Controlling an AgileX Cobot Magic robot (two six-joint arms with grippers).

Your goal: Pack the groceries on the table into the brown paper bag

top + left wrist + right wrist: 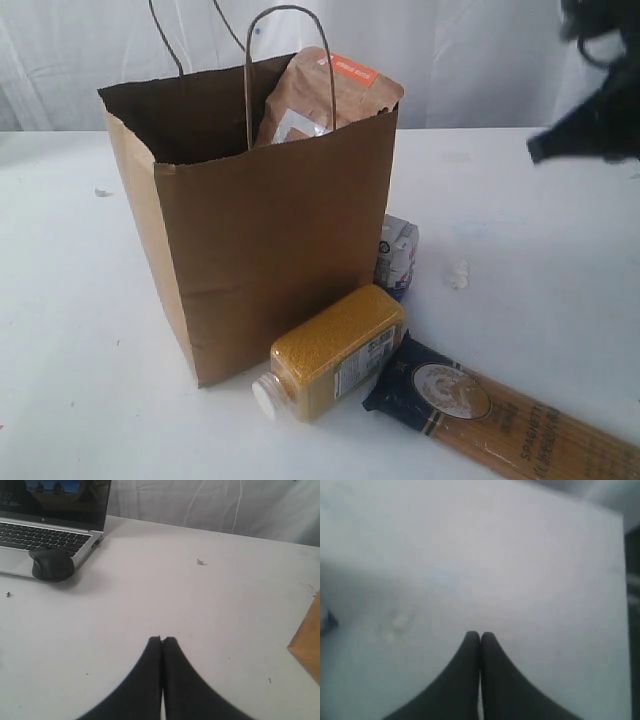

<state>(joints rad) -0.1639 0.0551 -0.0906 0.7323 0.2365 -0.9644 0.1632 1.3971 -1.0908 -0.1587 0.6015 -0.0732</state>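
White table (90,350), upright brown paper bag (270,250)

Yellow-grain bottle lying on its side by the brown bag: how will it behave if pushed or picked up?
The clear flat-sided bottle of yellow grain probably won't roll: it lies on a broad flat face. Filled nearly end to end, it is likely heavy for its size. Its smooth plastic walls may slip in a narrow grip.

The left gripper (162,640) has its two dark fingers pressed together at the tips, with nothing between them. The right gripper (480,636) is closed in the same way, also empty. The right arm (600,100) looks blurred in the exterior view.
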